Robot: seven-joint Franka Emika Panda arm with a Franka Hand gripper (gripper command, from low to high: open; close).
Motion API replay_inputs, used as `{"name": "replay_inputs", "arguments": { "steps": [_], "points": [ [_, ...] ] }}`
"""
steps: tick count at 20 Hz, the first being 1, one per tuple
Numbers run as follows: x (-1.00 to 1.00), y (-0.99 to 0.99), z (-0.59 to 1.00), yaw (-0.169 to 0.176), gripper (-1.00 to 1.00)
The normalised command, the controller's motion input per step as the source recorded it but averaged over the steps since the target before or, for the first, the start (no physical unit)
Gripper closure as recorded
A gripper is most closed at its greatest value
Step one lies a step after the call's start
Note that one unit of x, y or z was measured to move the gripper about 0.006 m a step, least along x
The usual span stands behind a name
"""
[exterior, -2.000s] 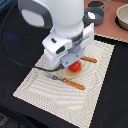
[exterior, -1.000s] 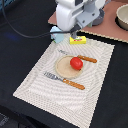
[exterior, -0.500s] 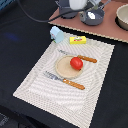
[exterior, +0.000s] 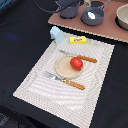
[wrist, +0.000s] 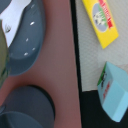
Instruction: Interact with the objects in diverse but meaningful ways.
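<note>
Dark counter under a striped mat, tomato on the plate, carton and packet at the mat's far edge, hand out of sight, grip open and empty; risk: knocking the light carton over on descent.

Ext. view: high, off to one side, looks down at an angle over the whole placemat & brown board behind it. Wrist view: v. close, looks straight down at board edge. Both views share the yellow packet, pale blue carton & frying pan.
</note>
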Motion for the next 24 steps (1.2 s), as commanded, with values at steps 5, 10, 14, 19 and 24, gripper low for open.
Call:
{"name": "replay_inputs", "arguments": {
  "steps": [5, 10, 14, 19, 24],
  "points": [
    [-0.14, 0.26, -0.45, -0.012, -1.00],
    [-0.08, 0.06, -0.47, -0.069, -1.00],
    [0.01, 0.00, -0.38, -0.102, -1.00],
    [0.01, 0.06, -0.30, -0.112, -1.00],
    [0.00, 0.13, -0.21, -0.078, -1.00]
  ]
}}
